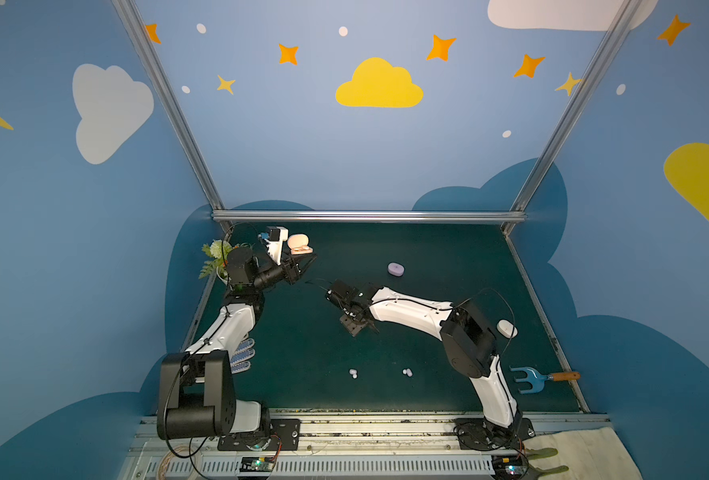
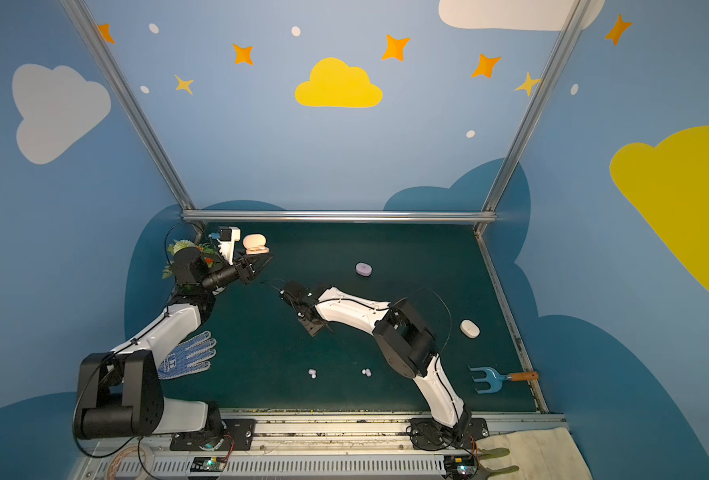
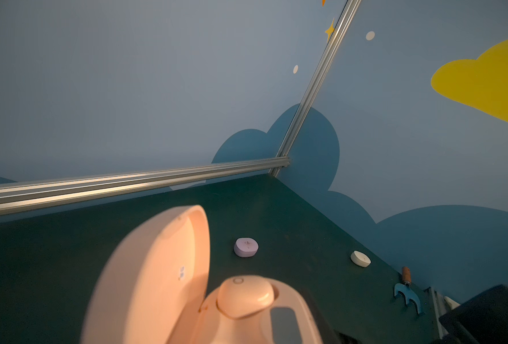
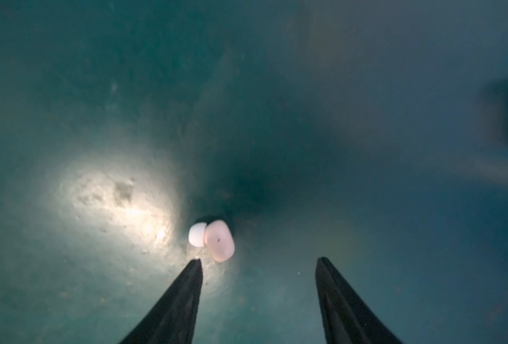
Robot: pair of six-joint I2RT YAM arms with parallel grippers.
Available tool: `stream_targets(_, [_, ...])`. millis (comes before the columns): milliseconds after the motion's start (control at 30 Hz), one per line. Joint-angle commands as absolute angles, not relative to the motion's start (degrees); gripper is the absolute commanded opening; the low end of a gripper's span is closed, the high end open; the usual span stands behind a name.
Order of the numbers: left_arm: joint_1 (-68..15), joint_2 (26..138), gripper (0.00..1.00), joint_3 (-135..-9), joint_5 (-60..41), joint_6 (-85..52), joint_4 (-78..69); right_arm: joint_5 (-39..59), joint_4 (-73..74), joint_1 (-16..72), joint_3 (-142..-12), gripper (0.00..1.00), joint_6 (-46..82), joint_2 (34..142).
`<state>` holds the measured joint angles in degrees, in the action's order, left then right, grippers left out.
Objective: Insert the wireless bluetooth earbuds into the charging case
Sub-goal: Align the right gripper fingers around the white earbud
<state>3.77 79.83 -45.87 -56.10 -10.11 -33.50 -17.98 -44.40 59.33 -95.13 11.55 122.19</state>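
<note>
Bean-shaped peach-pink earbud, white tip, lying on green mat.

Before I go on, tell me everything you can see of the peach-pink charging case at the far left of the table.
The peach-pink charging case is a smooth, rounded, plastic-looking clamshell. It is held open above the green table near the far left corner, with its lid hinged up. In the left wrist view one matching earbud sits in its base, and a grey recess beside it looks empty. The left gripper holds the case by its base.
</note>
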Motion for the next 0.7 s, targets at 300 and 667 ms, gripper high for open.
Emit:
stream_targets(300, [3.41,80.42,0.21,-46.50,-57.02,-9.76,-33.67,-15.18,-42.20,57.67,-90.31,0.62,13.25,118.95])
stream_targets(667, [3.12,80.60,0.21,-46.50,-56.95,-9.06,-33.05,-15.21,-41.75,56.41,-93.62,0.62,11.42,121.99])
